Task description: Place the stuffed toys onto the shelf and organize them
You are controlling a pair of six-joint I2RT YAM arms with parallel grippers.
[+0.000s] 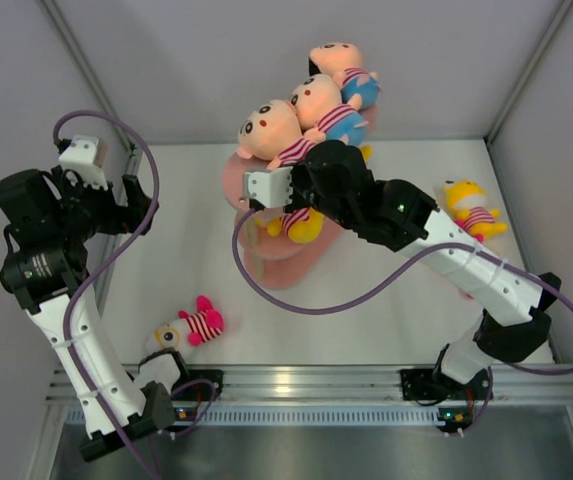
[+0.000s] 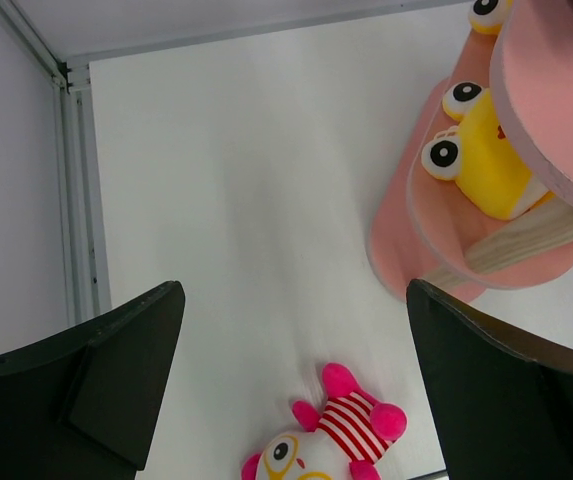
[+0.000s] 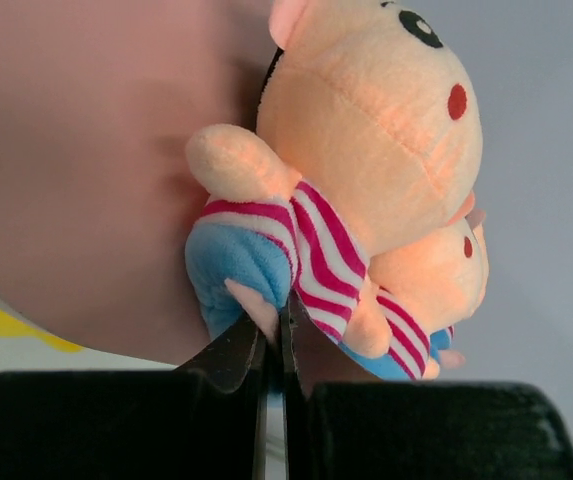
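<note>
left arm (image 1: 66,330): white links, black joints | right arm (image 1: 471,265): same | cables (image 1: 316,312): purple | claw fingers (image 2: 116,370): black

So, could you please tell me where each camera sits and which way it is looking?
Top external: above and behind the arm bases, looking down on the table, the shelf and both whole arms.
Left wrist: on the left arm, facing down at the table; its open fingers frame a pink toy.
Right wrist: on the right arm, close against the shelf; its shut fingers sit at the foot of a peach doll.
Shared: top and left wrist both show the pink toy and the yellow toy on the shelf.
</note>
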